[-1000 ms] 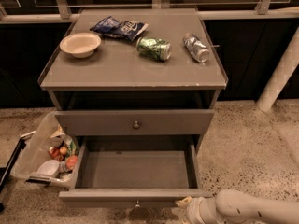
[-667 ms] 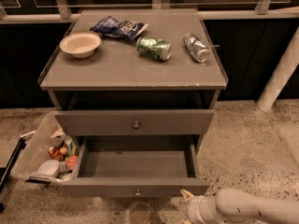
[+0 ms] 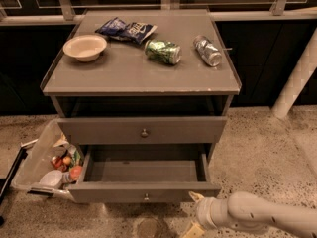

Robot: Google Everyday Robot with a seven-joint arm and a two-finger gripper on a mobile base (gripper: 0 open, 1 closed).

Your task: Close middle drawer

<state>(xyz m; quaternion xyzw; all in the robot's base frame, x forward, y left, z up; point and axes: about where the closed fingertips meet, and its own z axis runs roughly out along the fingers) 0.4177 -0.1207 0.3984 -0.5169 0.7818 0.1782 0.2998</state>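
Note:
The middle drawer (image 3: pixel 143 171) is pulled out, its inside bare; its flat grey front (image 3: pixel 114 193) has a small round knob (image 3: pixel 145 197). The top drawer (image 3: pixel 143 129) above it sits nearly flush, with a like knob. My gripper (image 3: pixel 194 213) is at the lower right, just in front of the right end of the middle drawer's front. Its two pale fingertips are spread apart and hold nothing, and the upper fingertip (image 3: pixel 194 197) is at the front's lower right corner. The lowest drawer is hidden.
On the cabinet top (image 3: pixel 124 76) lie a bowl (image 3: pixel 84 47), blue chip bags (image 3: pixel 126 29), a green can (image 3: pixel 163 51) and a silver can (image 3: pixel 207 50). A clear bin (image 3: pixel 37 157) of items stands on the floor at the left. A white pole (image 3: pixel 297 78) stands at the right.
The middle drawer's front has moved in toward the cabinet. My gripper has moved forward with it at its right corner.

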